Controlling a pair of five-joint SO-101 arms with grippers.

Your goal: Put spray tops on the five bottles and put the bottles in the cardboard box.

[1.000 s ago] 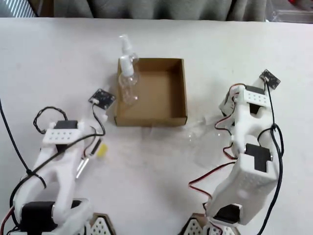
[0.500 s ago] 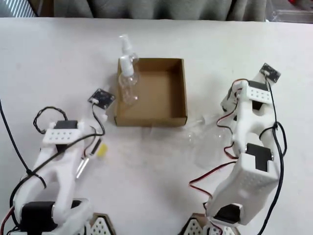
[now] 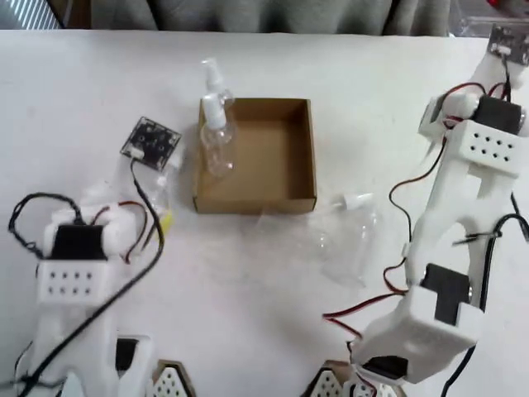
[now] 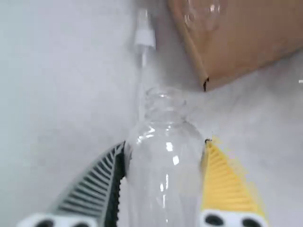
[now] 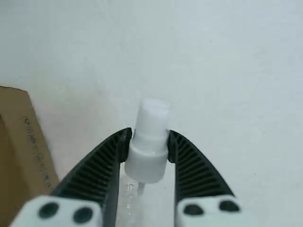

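- Brown cardboard box (image 3: 297, 153) sits open-topped on a white table (image 3: 397, 91); everything below is placed against this box.
- High view: inside the box, against its left wall, stands a clear capped bottle (image 3: 217, 145). A second white spray head (image 3: 212, 73) rises just behind it; whether that one's bottle is inside the box or just past its far-left corner cannot be told.
- High view: a third clear bottle, the fallen bottle (image 3: 347, 248), lies on the table near the box's near-right corner, its white top towards the box.
- High view: the left arm (image 3: 70, 273) is off the box's near-left corner, and the right arm (image 3: 467, 165) is well apart to the box's right.
- Left wrist view, closer in: the left gripper (image 4: 163, 144) has one grey and one yellow finger clamped on the shoulders of an uncapped bottle (image 4: 163, 179), its open neck pointing towards the box's corner.
- Same view: a loose spray top (image 4: 143, 42) with its thin tube lies on the table between that neck and the box's outer wall.
- Right wrist view: the right gripper (image 5: 149, 136) has two black ribbed fingers pinched on a white held spray top (image 5: 151, 116), above bare table beside the box.
- Writing: small dark print runs along the box's outer wall in the right wrist view, too small to read.
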